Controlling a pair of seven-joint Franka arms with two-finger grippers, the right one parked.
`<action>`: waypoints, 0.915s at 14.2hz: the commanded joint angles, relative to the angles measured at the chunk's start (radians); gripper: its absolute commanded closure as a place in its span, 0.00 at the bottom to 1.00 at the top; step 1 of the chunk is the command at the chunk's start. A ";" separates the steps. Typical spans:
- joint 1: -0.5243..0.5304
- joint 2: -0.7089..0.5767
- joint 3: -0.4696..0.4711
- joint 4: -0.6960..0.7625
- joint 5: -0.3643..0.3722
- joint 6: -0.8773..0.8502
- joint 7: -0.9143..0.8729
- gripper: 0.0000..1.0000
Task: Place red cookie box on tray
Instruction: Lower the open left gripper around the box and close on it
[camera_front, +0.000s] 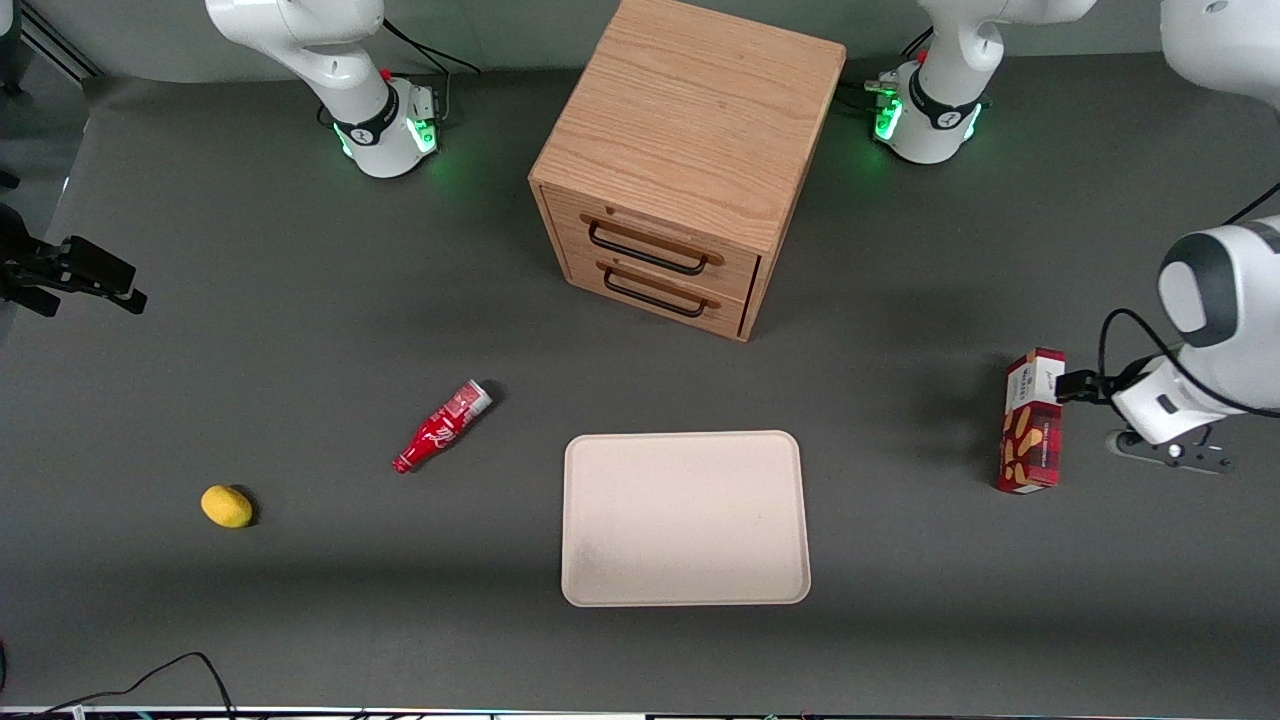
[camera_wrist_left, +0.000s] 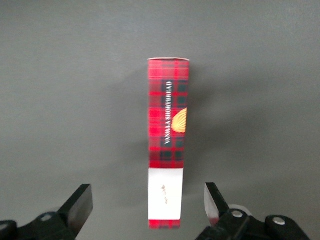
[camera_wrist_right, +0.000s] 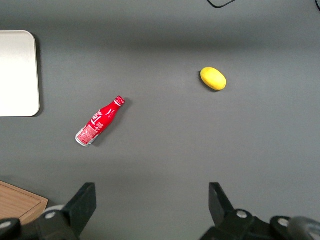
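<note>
The open tool (camera_wrist_left: 147, 205) straddles the box's (camera_wrist_left: 168, 135) white end without touching; the box stands on edge on the counter (camera_front: 300, 580), well apart from the tray (camera_front: 684, 517). Grasp pending: lower, close.

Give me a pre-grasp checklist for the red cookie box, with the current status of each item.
1. Gripper open: ok, fingers spread wide.
2. Red cookie box lined up between the fingers: ok.
3. Fingers closed on the box: not ok, gaps on both sides.
4. Tray free to receive the box: ok, nothing on it.
5. Route from box to tray unobstructed: ok; the red bottle and wooden drawer cabinet lie off it.
</note>
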 joint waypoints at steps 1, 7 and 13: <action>-0.012 0.000 -0.003 -0.044 -0.016 0.068 0.028 0.00; -0.008 0.031 -0.022 -0.123 -0.019 0.229 0.089 0.00; -0.003 0.082 -0.022 -0.128 -0.076 0.311 0.136 0.01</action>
